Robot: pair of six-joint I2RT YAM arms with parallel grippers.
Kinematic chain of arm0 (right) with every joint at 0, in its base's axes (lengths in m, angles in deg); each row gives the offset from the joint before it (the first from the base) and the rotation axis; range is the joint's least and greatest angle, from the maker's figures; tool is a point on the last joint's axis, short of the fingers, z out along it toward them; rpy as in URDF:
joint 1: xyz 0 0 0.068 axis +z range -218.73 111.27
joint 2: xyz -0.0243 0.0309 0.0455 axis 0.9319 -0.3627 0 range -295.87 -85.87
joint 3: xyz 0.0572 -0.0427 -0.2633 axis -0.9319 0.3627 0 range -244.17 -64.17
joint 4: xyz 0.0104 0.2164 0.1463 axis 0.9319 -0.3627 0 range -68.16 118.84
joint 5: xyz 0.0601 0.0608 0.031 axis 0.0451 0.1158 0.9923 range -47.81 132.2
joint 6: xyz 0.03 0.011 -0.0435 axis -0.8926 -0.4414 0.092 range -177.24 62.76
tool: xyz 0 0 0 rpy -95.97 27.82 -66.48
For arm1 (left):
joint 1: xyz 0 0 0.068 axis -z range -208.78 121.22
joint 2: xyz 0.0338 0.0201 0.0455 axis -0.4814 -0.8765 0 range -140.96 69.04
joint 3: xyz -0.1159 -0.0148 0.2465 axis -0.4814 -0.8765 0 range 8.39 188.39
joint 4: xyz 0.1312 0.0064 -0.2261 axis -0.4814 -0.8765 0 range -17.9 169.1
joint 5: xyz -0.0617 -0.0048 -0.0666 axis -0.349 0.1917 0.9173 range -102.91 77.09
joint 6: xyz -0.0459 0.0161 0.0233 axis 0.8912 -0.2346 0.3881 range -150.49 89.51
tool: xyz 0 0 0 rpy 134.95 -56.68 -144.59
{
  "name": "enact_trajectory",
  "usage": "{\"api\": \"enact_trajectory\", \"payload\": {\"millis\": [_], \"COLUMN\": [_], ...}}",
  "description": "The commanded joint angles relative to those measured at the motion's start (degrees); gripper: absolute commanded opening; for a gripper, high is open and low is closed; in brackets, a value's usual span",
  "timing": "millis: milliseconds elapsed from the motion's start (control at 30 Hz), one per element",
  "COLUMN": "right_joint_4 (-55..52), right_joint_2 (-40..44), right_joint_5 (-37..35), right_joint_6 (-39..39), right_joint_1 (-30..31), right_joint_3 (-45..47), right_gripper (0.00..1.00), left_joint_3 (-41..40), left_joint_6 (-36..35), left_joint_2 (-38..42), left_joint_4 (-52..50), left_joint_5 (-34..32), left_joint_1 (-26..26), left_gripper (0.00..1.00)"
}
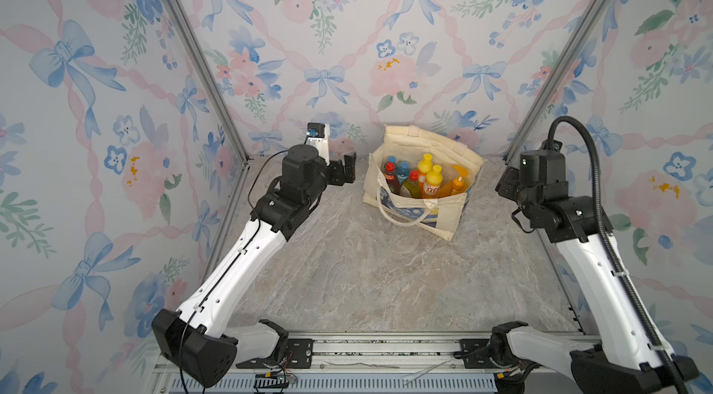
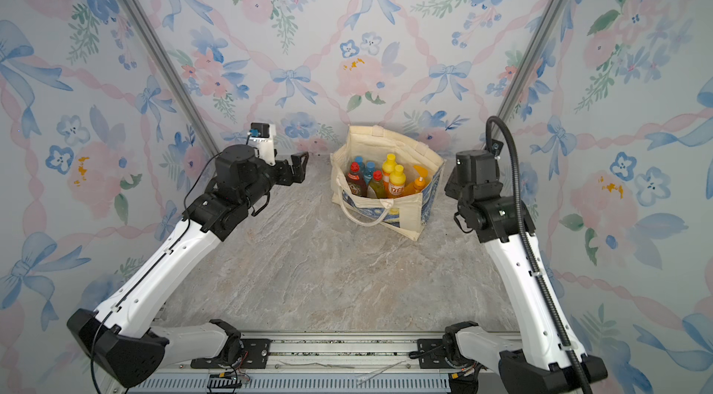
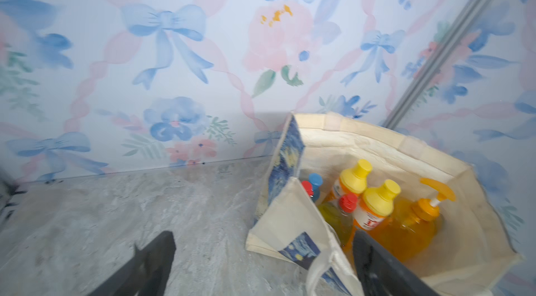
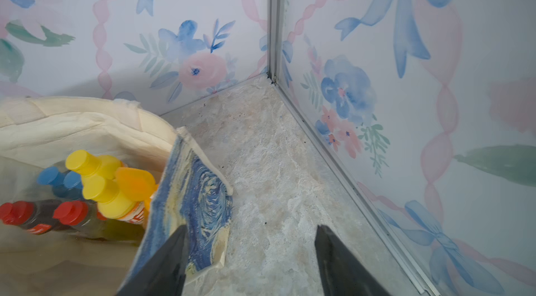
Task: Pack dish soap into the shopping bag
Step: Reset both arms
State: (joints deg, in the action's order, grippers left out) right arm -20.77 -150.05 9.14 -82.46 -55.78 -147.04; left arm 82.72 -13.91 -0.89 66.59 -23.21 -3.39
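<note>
Bench: marbled grey-beige top [image 1: 347, 280], enclosed on 3 sides by floral wallpaper [image 1: 347, 45].
Shopping bag: the cream tote [image 1: 447, 214] stands upright with its mouth open, near the back edge of the bench and right of centre, as both top views show [image 2: 409, 214]. It has a blue-and-yellow swirl print on its outside.
Handle: 1 cream strap [image 1: 401, 220] hangs down over the outside of the wall facing the front edge.
Dish soap: 7 bottles stand inside the bag, all below its rim.
Yellow caps: 2 bottles [image 1: 425, 164], close together at the middle.
Red caps: 2 bottles [image 1: 389, 171], toward the front wall.
Blue caps: 2 bottles [image 1: 404, 167], behind the red ones.
Pump bottle: 1 orange bottle [image 1: 457, 184], at the bag's right end.
Left gripper: it [image 1: 347, 168] sits just left of the bag, not touching it. The jaws are spread wide and grasp nothing. In the left wrist view 1 of the fingers [image 3: 156, 257] lies over bare bench and the other lies in front of the bag's mouth.
Right gripper: it [image 1: 503, 183] sits just right of the bag, apart from it. The jaws are parted and hold nothing. In the right wrist view the fingers [image 4: 333, 254] frame bare bench beside the printed side wall.
</note>
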Motion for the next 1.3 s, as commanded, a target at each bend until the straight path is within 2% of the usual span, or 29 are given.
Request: {"api": "enact_trajectory", "payload": {"millis": [0,33,133,233,333,400,500,633,833,967,1267], "right_joint_4": [6.64,9.25,16.96,27.45,38.74,46.72,61.55,77.98,92.09,98.82,100.88], "right_joint_2": [5.06,7.26,11.53,13.28,13.30,12.47,9.85,4.28,-4.17,-8.43,-10.67], "right_joint_5": [-4.28,-4.58,-5.85,-5.78,-5.41,-4.68,-3.10,-1.00,3.60,10.05,21.71], "right_joint_6": [-1.68,-1.61,-0.73,5.08,10.57,13.28,18.14,23.84,26.82,25.52,24.79], "right_joint_1": [-1.35,-1.54,-2.19,-1.91,-1.05,-0.91,-0.92,-1.17,-2.99,-5.79,-9.43], "right_joint_3": [12.42,16.57,26.24,34.65,42.11,46.36,53.37,60.01,63.10,63.81,61.93], "right_gripper": [0.89,0.97,0.97,0.97,0.97,0.97,0.97,0.97,0.97,0.97,0.96], "left_joint_3": [-12.20,-16.84,-26.91,-36.60,-44.74,-48.59,-53.69,-59.91,-64.32,-64.74,-64.59], "left_joint_6": [1.54,0.76,-0.08,-4.31,-8.71,-8.52,-8.64,-12.14,-12.00,-12.74,-14.91], "left_joint_2": [4.86,7.29,11.82,14.26,14.57,13.55,11.66,8.94,2.71,-3.91,-19.05], "left_joint_4": [4.52,7.45,13.24,21.51,30.94,35.24,42.24,53.77,67.11,73.91,88.12], "left_joint_5": [-10.87,-12.03,-14.82,-19.51,-20.48,-18.74,-12.08,-6.85,-1.66,0.69,4.29], "left_joint_1": [-3.18,-4.06,-6.27,-7.07,-9.43,-12.41,-17.30,-21.27,-24.07,-24.24,-23.29], "left_gripper": [0.97,0.97,0.98,0.98,0.98,0.98,0.98,0.98,0.98,0.98,0.98]}}
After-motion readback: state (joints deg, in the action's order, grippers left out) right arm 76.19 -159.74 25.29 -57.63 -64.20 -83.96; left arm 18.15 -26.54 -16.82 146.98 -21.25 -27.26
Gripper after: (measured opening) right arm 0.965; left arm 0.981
